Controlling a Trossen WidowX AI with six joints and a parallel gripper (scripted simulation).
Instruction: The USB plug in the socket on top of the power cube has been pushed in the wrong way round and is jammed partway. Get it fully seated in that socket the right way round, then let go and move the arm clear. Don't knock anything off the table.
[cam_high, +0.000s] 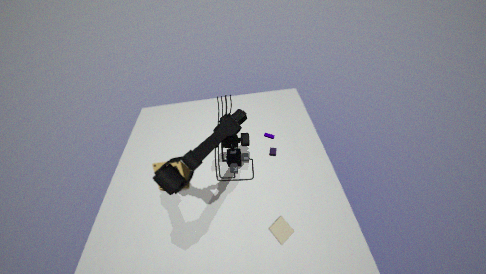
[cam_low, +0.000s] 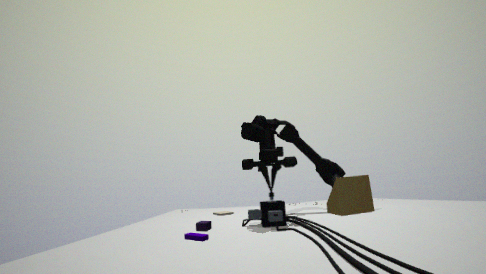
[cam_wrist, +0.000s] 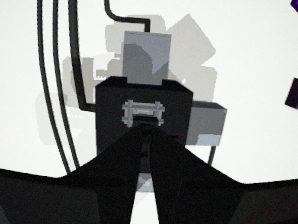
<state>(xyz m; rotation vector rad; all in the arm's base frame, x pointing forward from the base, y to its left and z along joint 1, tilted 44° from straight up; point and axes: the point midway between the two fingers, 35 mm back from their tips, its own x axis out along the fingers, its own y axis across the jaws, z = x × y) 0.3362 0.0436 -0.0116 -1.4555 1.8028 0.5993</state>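
The black power cube (cam_high: 233, 159) (cam_low: 266, 220) (cam_wrist: 172, 95) stands on the table. Its top socket has a pale metal rim (cam_wrist: 128, 115) in the wrist view. My gripper (cam_low: 271, 192) (cam_wrist: 146, 134) points straight down over the cube, shut on the small dark USB plug (cam_low: 271, 196) (cam_wrist: 145, 120). The plug is just above the cube's top and overlaps the near side of the socket in the wrist view. Whether its tip touches or enters the socket cannot be told. The fingers hide much of the plug, and its way round is unclear. In the top view the arm hides the fingertips.
Grey plugs (cam_high: 245, 157) (cam_low: 254, 214) (cam_wrist: 146, 55) stick out of the cube's sides, with black cables (cam_low: 340, 245) (cam_wrist: 75, 50) around it. A purple block (cam_high: 269, 135) (cam_low: 196, 237), a dark purple cube (cam_high: 273, 151) (cam_low: 203, 225) and a beige tile (cam_high: 281, 230) (cam_low: 223, 213) lie apart. A tan block (cam_low: 351, 196) is by the arm's base.
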